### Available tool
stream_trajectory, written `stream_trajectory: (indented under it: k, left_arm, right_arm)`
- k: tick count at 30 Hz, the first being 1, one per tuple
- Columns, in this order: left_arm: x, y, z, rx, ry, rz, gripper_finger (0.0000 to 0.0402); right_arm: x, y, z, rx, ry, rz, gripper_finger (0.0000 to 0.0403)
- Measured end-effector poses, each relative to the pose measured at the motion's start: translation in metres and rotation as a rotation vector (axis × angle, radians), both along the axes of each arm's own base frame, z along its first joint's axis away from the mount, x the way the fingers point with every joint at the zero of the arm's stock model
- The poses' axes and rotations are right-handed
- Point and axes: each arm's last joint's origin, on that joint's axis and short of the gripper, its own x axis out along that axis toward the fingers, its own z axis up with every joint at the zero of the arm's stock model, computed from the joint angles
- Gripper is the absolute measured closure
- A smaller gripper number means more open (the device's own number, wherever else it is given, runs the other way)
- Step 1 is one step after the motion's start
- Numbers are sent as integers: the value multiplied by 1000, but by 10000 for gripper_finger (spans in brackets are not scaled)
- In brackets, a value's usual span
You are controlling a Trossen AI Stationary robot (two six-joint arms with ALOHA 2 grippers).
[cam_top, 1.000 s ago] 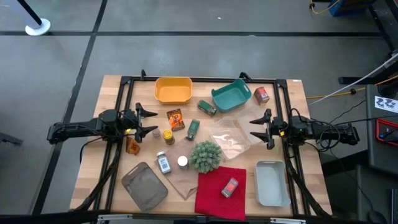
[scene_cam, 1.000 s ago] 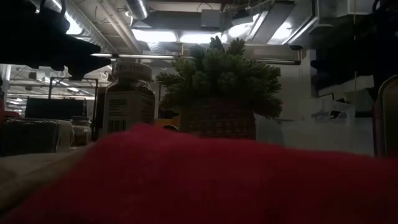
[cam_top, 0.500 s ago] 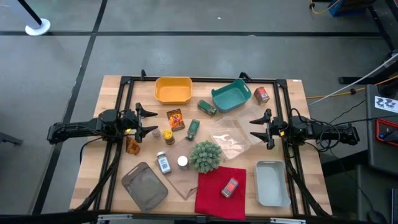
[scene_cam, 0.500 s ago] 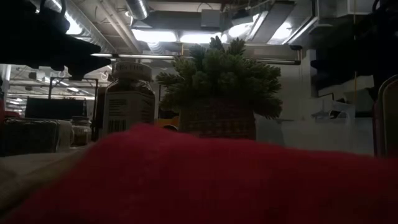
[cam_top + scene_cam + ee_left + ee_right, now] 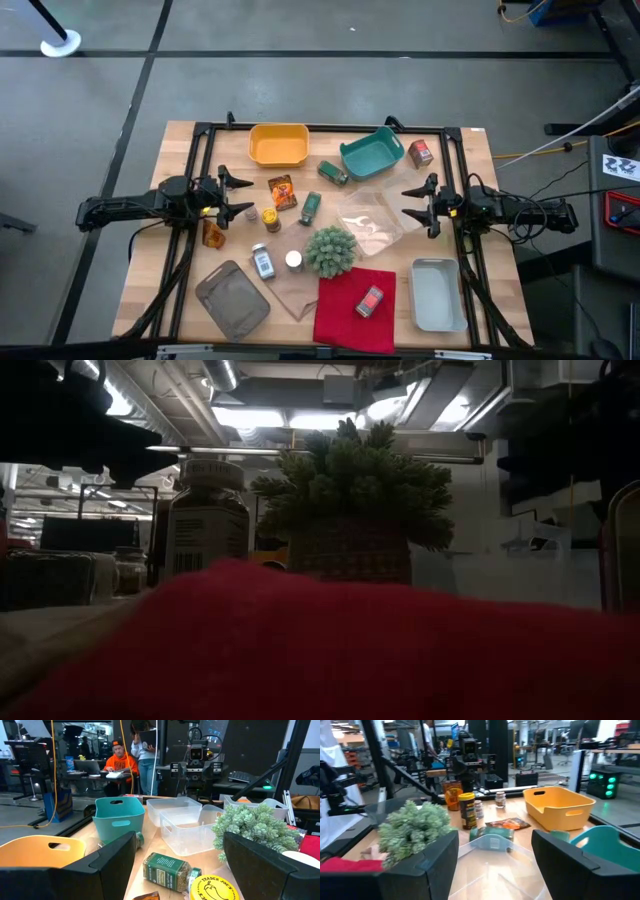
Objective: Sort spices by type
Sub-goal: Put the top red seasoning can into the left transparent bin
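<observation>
The spices lie scattered mid-table. There is a green jar (image 5: pixel 333 173) on its side, an orange packet (image 5: pixel 282 191), a second green jar (image 5: pixel 310 207) and a yellow jar (image 5: pixel 270 217). Nearer are an orange-brown packet (image 5: pixel 212 233) and a white-capped clear jar (image 5: pixel 262 261). One red tin (image 5: pixel 421 152) is at the far right and another (image 5: pixel 370 301) rests on the red cloth (image 5: pixel 340 315). My left gripper (image 5: pixel 250 195) hovers open at the left. My right gripper (image 5: pixel 408 206) hovers open at the right. Both point level toward the middle and hold nothing.
A yellow bin (image 5: pixel 278 145) and a teal bin (image 5: pixel 372 153) stand at the far edge. A grey bin (image 5: pixel 438 294) is near right and a grey tray (image 5: pixel 232 298) near left. Clear plastic containers (image 5: pixel 370 222) and a spiky green plant (image 5: pixel 331 250) sit mid-table. People show beyond the table in the left wrist view.
</observation>
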Motion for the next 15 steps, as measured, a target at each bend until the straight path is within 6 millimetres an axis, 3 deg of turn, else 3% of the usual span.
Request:
stream_trajectory:
  k: [6, 12, 15]
  left_arm:
    - [0, 0, 0, 0, 0, 0, 116]
    - [0, 0, 0, 0, -1, 1, 116]
    - [0, 0, 0, 0, 0, 1, 116]
  right_arm:
    - [0, -1, 5, 3, -69, -44, 152]
    - [-3, -10, 11, 21, -124, -349, 152]
    - [-4, -12, 12, 30, -135, -422, 152]
